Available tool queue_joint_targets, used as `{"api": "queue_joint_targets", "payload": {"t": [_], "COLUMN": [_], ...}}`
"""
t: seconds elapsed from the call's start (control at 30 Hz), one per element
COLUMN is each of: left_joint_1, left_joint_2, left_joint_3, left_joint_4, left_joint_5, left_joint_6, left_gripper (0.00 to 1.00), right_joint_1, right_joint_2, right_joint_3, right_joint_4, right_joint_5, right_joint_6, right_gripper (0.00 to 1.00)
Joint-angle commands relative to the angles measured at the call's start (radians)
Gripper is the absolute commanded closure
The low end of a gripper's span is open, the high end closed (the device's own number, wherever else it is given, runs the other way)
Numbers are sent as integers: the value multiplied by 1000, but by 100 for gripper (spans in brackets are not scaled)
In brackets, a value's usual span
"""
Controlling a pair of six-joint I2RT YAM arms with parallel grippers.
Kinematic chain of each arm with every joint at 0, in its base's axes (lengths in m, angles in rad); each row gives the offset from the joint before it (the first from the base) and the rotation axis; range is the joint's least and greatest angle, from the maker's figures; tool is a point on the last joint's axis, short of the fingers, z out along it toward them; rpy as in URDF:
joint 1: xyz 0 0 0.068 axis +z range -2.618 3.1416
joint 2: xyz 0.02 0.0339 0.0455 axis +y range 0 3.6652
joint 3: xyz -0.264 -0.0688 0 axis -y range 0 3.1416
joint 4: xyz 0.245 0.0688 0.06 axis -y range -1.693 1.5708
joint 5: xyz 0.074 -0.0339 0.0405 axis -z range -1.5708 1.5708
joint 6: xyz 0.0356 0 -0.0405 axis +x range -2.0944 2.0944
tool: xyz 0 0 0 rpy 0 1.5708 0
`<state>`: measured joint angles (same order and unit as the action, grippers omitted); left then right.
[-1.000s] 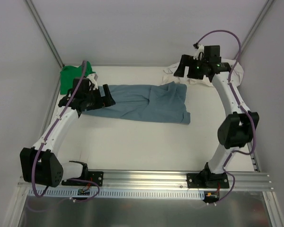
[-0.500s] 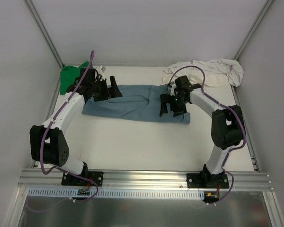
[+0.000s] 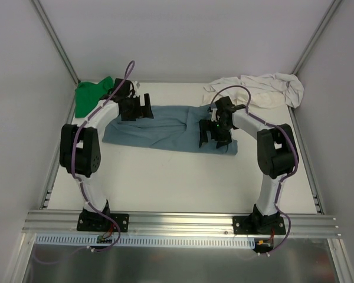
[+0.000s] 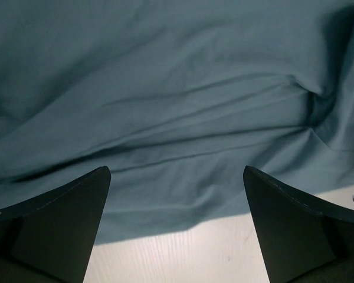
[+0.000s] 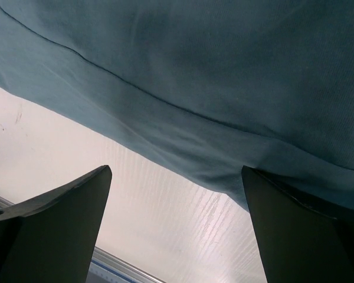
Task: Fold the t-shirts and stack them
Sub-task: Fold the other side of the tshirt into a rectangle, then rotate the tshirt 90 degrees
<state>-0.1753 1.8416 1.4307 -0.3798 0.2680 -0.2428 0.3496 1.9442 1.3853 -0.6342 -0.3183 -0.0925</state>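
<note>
Three t-shirts lie on the white surface point(image 3: 177, 183), one of each colour. The single slate-blue shirt point(image 3: 171, 127) is spread flat but rumpled, running left to right across the middle of the far half. The one green shirt point(image 3: 88, 97) is bunched in the far left corner. The one cream shirt point(image 3: 259, 91) is crumpled in the far right corner, apart from the blue one.

Two arms reach in, one to each end of the blue shirt. The left jaws are over its left end, towards the far edge, spread wide with nothing between them. The right jaws are over its right end, also spread wide and holding nothing. The left pair is clear of the cloth; whether the right pair touches it cannot be told.
</note>
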Motion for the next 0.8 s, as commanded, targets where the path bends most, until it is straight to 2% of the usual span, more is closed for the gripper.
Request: {"api": "queue_joint_targets", "payload": {"t": [0.0,0.17,0.27,0.6,0.77], "left_joint_1": [5,13,13,14,11], "left_joint_2": [85,166,212,257,309], "left_joint_3": [108,140,198,224,293], "left_joint_4": [-28,16,-28,-109,-215], "left_joint_5": [-97,-108,-159,-329,-423], "left_joint_6": [-6,-12,13,50,56], "left_gripper": [1,1,1,1,1], "right_joint_1": [-12,-21,-24,-28,-27], "right_joint_2": [-45,-59,-62,-39,-37], "right_joint_3": [14,9,8,18,27], "right_joint_4": [-12,-18,-15,1,10], "right_joint_5": [22,15,13,-10,-16], "right_joint_6": [4,7,8,25,34], "right_gripper": [0,0,1,1,0]}}
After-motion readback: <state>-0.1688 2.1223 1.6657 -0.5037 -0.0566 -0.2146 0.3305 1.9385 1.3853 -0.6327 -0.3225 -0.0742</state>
